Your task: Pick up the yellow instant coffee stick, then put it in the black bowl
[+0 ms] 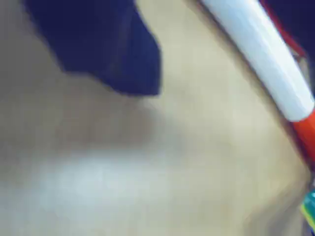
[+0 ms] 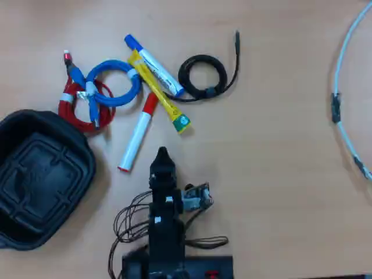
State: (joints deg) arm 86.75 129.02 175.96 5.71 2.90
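In the overhead view the end effector (image 2: 161, 154) points up the picture from the black arm (image 2: 165, 215), its tip over bare surface (image 2: 279, 174), just below the stick and beside the red-capped marker. Only one dark tip shows, so I cannot tell how far it is open; nothing is seen in its hold. In the wrist view a dark blurred jaw fills the upper left, with the white marker (image 1: 266, 54) crossing the upper right.

The yellow stick (image 2: 158, 92) lies slanted on the surface, its green-and-white end (image 2: 182, 122) nearest the end effector. It lies alongside the blue-capped marker (image 2: 152, 65) and touches the red-capped marker (image 2: 137, 135). To its right lies a coiled black cable (image 2: 202, 75); to its left, blue (image 2: 113, 84) and red (image 2: 81, 107) coiled cables. The black bowl (image 2: 40, 180) sits at the left edge, well apart from the stick.
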